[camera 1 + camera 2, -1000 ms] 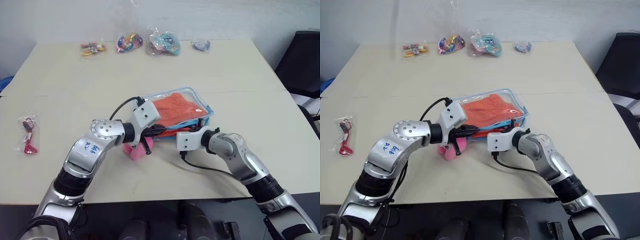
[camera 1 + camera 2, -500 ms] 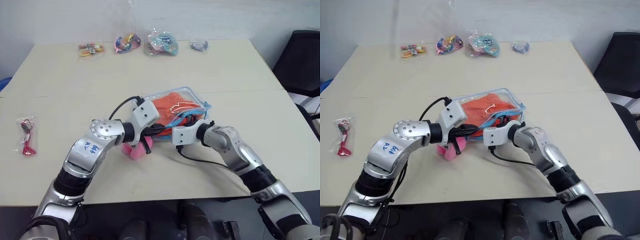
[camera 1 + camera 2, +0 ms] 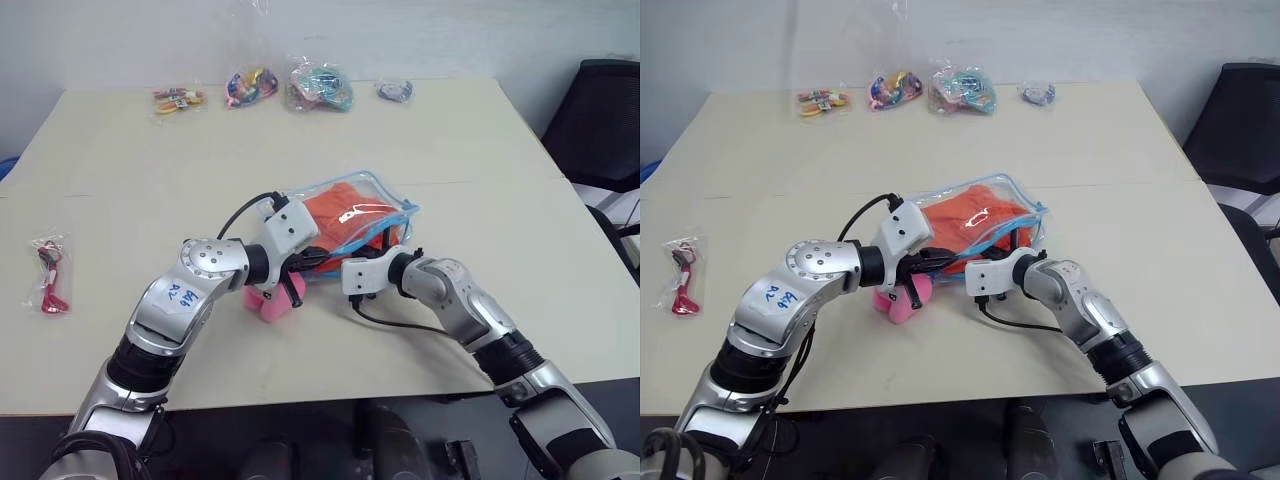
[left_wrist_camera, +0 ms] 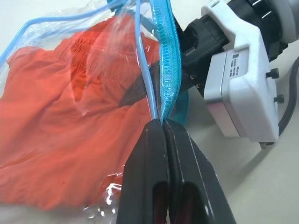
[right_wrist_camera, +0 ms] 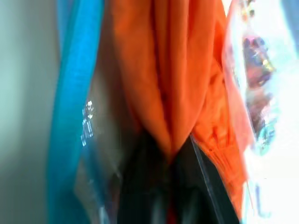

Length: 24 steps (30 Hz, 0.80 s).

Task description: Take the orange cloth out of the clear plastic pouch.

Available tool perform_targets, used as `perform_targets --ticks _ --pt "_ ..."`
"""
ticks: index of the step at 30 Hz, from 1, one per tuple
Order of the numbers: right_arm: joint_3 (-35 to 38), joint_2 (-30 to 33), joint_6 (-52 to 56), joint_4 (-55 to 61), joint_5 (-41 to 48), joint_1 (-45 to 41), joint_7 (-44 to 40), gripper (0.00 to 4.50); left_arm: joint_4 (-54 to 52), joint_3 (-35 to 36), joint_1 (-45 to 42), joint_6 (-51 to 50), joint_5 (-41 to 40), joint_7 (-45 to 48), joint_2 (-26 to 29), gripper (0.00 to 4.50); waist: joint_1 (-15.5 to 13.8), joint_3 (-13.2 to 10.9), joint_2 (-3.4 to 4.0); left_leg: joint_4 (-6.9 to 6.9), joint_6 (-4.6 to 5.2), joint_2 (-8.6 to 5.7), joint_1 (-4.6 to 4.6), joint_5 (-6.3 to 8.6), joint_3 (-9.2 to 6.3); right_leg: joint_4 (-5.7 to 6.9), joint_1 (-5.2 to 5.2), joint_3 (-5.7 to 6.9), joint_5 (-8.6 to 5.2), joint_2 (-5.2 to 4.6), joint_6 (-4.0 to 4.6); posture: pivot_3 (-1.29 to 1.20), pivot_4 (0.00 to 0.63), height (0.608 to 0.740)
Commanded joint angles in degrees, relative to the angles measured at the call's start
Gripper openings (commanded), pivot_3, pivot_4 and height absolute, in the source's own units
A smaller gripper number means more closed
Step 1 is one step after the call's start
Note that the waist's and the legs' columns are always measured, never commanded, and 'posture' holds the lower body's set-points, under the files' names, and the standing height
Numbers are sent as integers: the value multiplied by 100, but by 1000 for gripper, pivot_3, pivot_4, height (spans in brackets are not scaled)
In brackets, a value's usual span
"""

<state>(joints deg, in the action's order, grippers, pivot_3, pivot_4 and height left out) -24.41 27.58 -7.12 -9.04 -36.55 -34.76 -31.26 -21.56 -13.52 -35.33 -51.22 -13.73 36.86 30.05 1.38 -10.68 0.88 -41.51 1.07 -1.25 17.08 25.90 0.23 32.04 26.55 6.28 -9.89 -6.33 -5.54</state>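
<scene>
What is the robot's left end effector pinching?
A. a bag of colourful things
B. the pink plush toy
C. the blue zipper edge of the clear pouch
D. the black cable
C: in the left wrist view the left end effector has its two fingers shut on the blue trim of the clear plastic pouch, with the orange cloth inside it.

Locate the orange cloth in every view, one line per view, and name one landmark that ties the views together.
Left eye view: the orange cloth lies at centre, inside the clear plastic pouch.
Right eye view: centre, just above where the two arms meet.
Left wrist view: it spreads behind the plastic beside the left gripper.
Right wrist view: a fold hangs pinched in the right gripper.
Shared landmark: the pouch's blue zipper edge.
</scene>
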Motion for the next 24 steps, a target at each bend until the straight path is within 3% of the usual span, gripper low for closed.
perform_targets --ticks 1,12,17,24 --pt "44 182 65 471 42 292 -233 43 -20 23 -31 195 142 -69 66 0 -3 0 0 0 0 0 0 0 -1 0 0 0 0 0 0 0 150 740" --pt "1040 768 1488 3675 1437 1493 -1888 43 707 -87 -306 529 538 -348 -173 0 -121 -2 2 1 0 -3 4 0 5 -3 1 2 0 2 0 0 150 740" --pt "1453 1168 1877 4359 1756 1768 -2241 43 1088 -156 -467 769 744 -329 -244 0 -168 -2 1 1 1 -7 5 0 7 -3 0 2 0 1 0 0 150 740" --pt "2454 1527 3410 5274 2960 1802 -2786 43 1469 -222 -558 1192 909 -123 -242 0 -169 -2 1 1 3 -6 5 0 9 -2 0 2 0 2 -1 0 150 740"
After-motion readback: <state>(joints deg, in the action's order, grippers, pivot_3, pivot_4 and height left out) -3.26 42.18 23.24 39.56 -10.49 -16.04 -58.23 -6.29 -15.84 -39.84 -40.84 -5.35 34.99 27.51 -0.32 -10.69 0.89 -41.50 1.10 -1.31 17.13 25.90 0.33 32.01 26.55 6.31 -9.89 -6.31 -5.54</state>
